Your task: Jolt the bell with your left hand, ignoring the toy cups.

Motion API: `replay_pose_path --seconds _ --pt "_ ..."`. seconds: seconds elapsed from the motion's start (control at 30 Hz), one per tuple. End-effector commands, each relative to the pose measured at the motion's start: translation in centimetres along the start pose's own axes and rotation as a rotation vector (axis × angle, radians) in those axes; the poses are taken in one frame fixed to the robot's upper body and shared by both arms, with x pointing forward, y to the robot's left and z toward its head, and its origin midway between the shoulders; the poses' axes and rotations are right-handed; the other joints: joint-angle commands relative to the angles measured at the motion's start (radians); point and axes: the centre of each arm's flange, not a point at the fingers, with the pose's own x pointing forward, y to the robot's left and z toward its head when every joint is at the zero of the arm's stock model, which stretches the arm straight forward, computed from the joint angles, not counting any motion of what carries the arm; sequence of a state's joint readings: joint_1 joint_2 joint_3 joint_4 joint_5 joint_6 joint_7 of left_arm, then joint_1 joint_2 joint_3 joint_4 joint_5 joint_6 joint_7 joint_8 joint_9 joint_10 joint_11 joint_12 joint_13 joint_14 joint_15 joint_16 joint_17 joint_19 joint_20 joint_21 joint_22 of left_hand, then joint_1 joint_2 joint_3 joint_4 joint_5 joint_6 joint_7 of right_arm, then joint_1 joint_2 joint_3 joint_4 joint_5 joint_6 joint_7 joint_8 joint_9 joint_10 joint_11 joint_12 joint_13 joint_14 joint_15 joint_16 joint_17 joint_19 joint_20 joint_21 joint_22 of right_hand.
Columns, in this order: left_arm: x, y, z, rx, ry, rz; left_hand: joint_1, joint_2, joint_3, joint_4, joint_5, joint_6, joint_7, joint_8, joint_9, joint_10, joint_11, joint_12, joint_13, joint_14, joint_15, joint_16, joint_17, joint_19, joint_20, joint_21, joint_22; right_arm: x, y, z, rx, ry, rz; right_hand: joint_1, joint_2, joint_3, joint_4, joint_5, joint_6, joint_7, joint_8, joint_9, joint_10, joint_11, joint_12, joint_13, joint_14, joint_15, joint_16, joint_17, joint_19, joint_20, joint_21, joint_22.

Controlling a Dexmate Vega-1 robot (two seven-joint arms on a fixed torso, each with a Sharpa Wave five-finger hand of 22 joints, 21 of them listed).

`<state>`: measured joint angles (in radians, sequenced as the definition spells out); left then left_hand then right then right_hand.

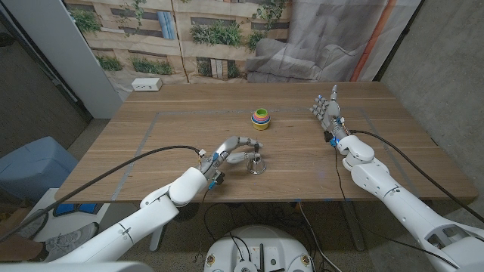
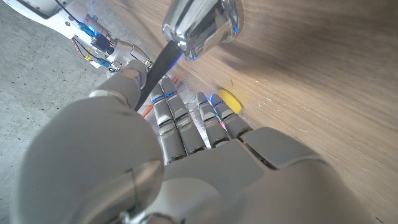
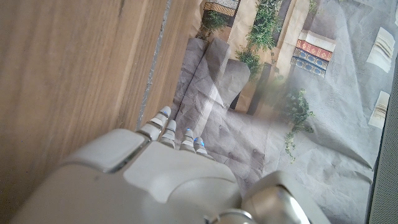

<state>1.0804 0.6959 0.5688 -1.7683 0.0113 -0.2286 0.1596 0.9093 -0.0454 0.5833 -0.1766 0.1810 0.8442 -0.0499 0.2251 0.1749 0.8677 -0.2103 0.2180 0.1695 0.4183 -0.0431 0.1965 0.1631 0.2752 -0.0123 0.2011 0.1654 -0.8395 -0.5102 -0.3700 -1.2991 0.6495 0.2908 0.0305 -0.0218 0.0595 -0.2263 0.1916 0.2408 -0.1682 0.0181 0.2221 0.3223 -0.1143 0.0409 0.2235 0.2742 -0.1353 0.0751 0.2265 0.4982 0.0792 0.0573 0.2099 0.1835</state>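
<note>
Fingers (image 1: 236, 143) of the left hand (image 1: 227, 156) reach toward the right in the lower middle of the head view, and they curve around the bell (image 1: 258, 164), a small silver bell with a dark handle standing on the wooden table (image 1: 151, 151). The fingertips are at the handle, but I cannot tell for sure if they pinch it or only touch it. In the left wrist view the bell (image 2: 202, 25) appears at the top center, shiny, with the dark handle going down behind the fingers (image 2: 177, 121), which lie close together. The stacked toy cups (image 1: 260, 119), with colored rims, stand above the bell in the head view, near the center of the frame and well apart from the left hand. The right hand (image 1: 327, 113) is in the upper right part of the table, fingers straight and a little spread, holding nothing. A white box (image 1: 147, 85) lies at the upper left corner of the table.
</note>
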Motion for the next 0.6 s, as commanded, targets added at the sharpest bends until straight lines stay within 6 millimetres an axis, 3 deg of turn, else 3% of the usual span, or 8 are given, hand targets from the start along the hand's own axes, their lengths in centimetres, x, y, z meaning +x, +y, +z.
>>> replay_pose_path --seconds 0.03,0.23,0.6 --pt "-0.69 0.64 0.06 0.014 0.013 0.075 0.016 -0.001 -0.009 0.0 -0.002 0.021 0.003 -0.004 0.002 0.026 -0.004 -0.003 0.004 0.019 -0.122 0.001 0.002 0.019 0.007 0.001 0.005 0.0 0.0 0.0 0.0 0.0 0.0 -0.002 0.104 -0.007 -0.001 0.008 -0.056 -0.002 0.005 0.004 -0.004 0.002 0.005 0.003 -0.007 -0.003 0.007 0.002 0.006 0.002 0.005 0.003" --pt "-0.93 0.61 -0.06 0.019 0.009 0.08 0.025 0.008 -0.024 0.002 -0.002 0.064 0.003 -0.009 0.003 0.091 -0.001 0.001 0.005 0.042 -0.126 0.0 0.002 0.037 0.01 0.001 0.005 0.0 0.01 0.0 0.0 0.0 0.0 -0.002 0.104 -0.007 -0.001 0.008 -0.057 -0.001 0.005 0.004 -0.004 0.002 0.005 0.002 -0.007 -0.004 0.007 0.002 0.006 0.002 0.005 0.003" --pt "-1.11 0.52 -0.06 0.025 0.004 0.101 0.033 0.026 -0.038 0.004 -0.003 0.108 0.007 -0.012 0.004 0.142 -0.001 0.0 0.007 0.064 -0.129 -0.001 0.002 0.055 0.009 0.001 0.005 0.0 0.03 0.0 0.0 0.0 0.0 -0.002 0.104 -0.007 -0.001 0.008 -0.054 -0.002 0.005 0.004 -0.003 0.003 0.006 0.002 -0.007 -0.004 0.007 0.002 0.006 0.002 0.005 0.003"
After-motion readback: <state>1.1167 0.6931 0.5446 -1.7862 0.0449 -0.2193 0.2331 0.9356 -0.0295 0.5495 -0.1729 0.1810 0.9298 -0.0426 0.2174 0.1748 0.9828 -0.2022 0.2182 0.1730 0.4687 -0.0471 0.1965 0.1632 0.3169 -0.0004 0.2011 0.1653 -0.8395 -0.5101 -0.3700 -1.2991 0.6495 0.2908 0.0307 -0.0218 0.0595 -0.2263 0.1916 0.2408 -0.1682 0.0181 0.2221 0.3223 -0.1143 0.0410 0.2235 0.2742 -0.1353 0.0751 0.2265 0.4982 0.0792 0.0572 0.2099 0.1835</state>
